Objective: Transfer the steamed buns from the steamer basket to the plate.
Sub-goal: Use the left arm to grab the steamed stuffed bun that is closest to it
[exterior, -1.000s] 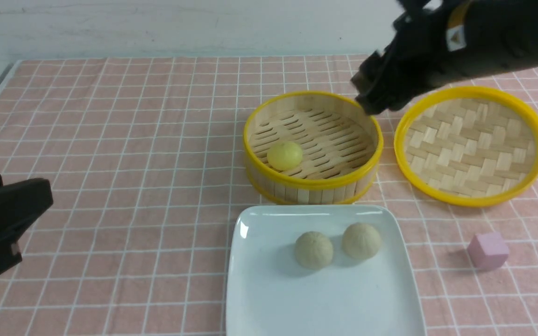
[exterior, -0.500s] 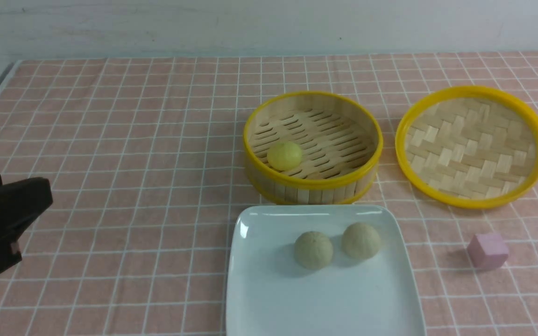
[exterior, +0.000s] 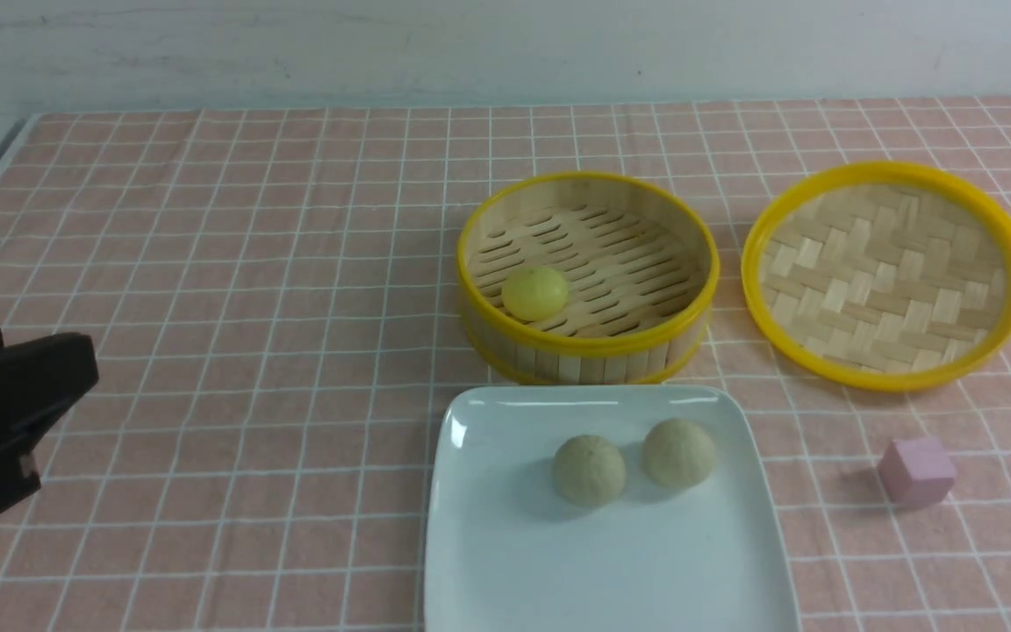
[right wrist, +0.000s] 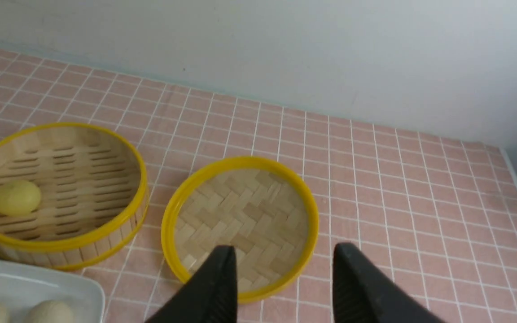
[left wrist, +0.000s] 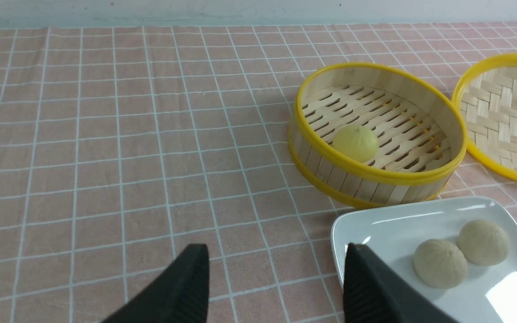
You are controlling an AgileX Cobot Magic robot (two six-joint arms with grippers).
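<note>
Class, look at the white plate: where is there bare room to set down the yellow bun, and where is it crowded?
Free: the near half of the plate, in front of the two beige buns, and its left strip beside them. Crowded: far centre-right, where those buns sit close together.

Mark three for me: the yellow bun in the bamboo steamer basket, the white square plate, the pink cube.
Pale yellow round dough bun [exterior: 535, 292], front view, centre of its top.
Glossy white square plate [exterior: 505, 570], front view, bare surface left of the beige buns.
Small pink cube [exterior: 916, 471], front view, its visible middle.
</note>
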